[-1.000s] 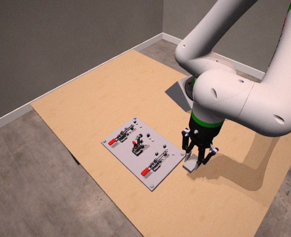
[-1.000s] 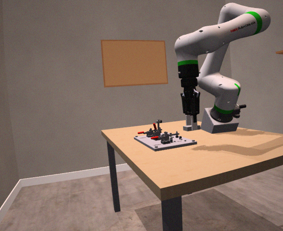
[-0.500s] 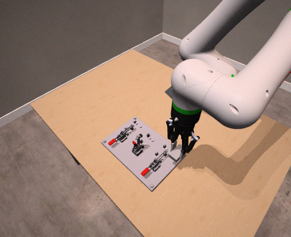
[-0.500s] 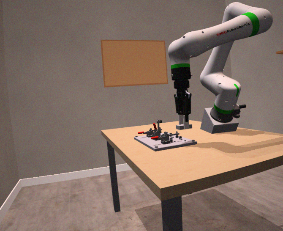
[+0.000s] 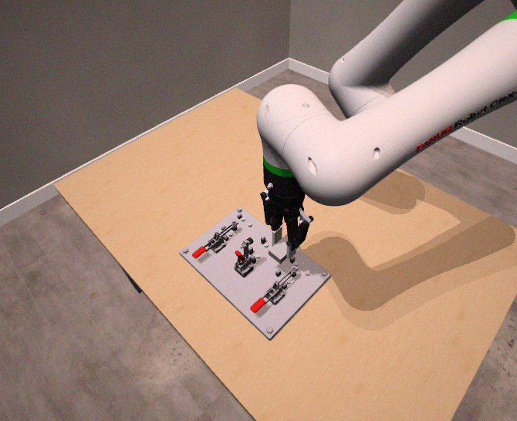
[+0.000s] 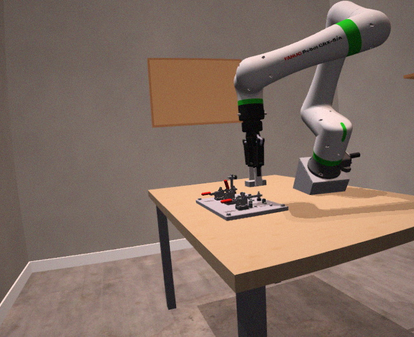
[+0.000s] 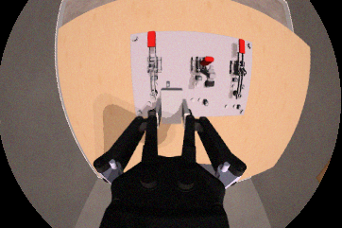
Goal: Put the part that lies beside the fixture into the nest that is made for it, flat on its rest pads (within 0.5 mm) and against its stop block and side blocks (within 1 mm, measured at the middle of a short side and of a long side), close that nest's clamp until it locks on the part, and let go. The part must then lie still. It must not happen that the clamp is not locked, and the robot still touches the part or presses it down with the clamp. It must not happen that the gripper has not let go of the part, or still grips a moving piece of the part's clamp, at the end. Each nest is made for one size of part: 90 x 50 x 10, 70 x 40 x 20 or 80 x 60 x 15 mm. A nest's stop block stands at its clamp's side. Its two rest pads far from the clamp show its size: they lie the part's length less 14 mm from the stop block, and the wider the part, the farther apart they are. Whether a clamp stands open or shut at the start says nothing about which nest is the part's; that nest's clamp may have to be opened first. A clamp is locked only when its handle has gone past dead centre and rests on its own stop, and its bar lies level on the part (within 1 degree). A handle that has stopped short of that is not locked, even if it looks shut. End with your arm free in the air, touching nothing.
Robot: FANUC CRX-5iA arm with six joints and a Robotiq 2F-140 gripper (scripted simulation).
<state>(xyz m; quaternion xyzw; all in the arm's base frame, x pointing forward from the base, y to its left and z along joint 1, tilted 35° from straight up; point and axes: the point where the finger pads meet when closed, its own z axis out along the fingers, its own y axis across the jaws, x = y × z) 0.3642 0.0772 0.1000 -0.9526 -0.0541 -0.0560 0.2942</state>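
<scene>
The part (image 5: 277,254) (image 6: 249,183) (image 7: 172,105) is gripped by its long sides in the gripper (image 5: 283,248) (image 6: 255,180) (image 7: 171,105), held above the robot-side edge of the fixture plate (image 5: 231,281) (image 6: 214,208) (image 7: 175,46). If it is lowered off-line, a side block could be caught and the part tilted or slipped. Its long axis appears roughly square to that edge, one short end pointing towards the plate's red-handle side.

The pale wood tabletop (image 5: 159,181) (image 6: 254,246) (image 7: 94,56) spread out lower than the hand (image 5: 282,247) (image 6: 254,181) (image 7: 171,105). Flat on it, near and lower than the hand, lay the grey plate (image 5: 231,287) (image 6: 218,207) (image 7: 177,46). The grey base block (image 6: 329,187) stood on it, well apart from the hand.
</scene>
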